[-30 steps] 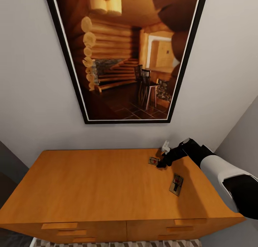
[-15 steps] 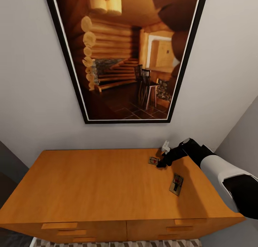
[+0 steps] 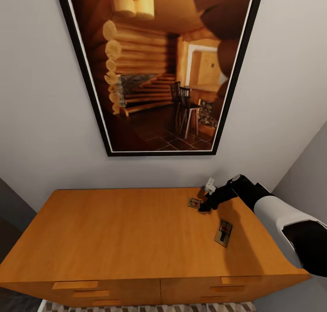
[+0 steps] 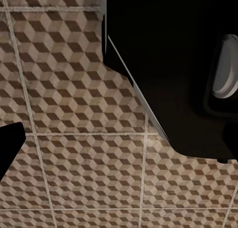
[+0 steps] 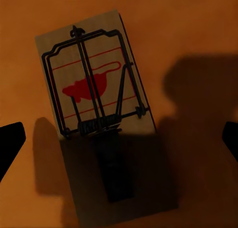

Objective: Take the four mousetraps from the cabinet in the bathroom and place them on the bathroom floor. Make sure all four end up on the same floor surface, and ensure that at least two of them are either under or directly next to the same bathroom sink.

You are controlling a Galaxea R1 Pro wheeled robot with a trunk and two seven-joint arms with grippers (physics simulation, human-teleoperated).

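Observation:
Two mousetraps lie on the orange-brown cabinet top at its right end: one farther back, one nearer the front. My right gripper hovers low right beside the far mousetrap. In the right wrist view that mousetrap lies flat below the gripper, whose black fingertips stand wide apart, open and empty. My left gripper hangs open over the cube-patterned bathroom floor, holding nothing.
A large black-framed picture hangs on the wall behind the cabinet. A small white fitting sits on the right gripper. A grey wall closes the right side. My black base is beside the left gripper.

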